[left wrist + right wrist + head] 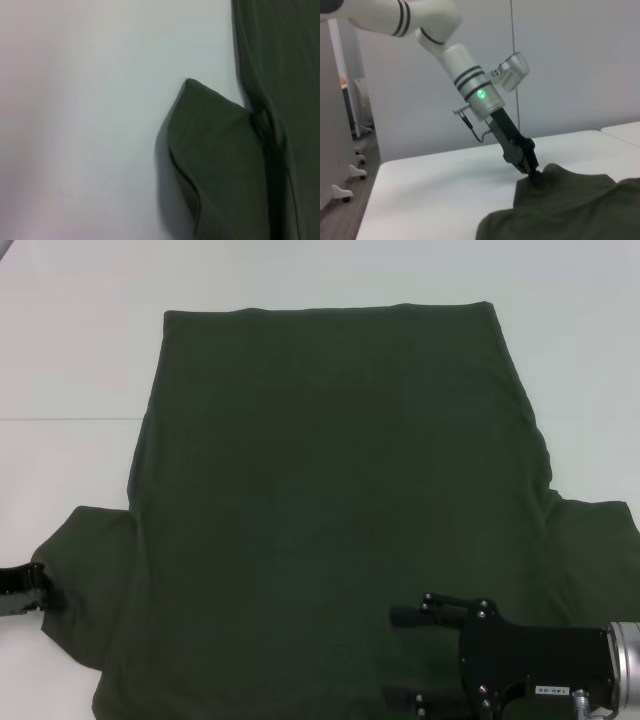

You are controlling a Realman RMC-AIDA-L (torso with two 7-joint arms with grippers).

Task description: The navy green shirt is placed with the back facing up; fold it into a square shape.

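The navy green shirt (330,490) lies spread flat on the white table, plain side up, with no lettering showing. My left gripper (38,585) is at the outer edge of the shirt's left sleeve (90,570). In the right wrist view, the left gripper (536,176) is pinched on that sleeve's edge, which rises a little at the pinch. The sleeve (220,150) shows in the left wrist view with its edge curled up. My right gripper (400,658) is open above the shirt's near right part, fingers pointing left and holding nothing.
The white table (70,360) extends beyond the shirt to the left and far side. The shirt's right sleeve (600,550) lies flat at the right edge of the head view. A white wall and cart wheels (350,175) stand beyond the table.
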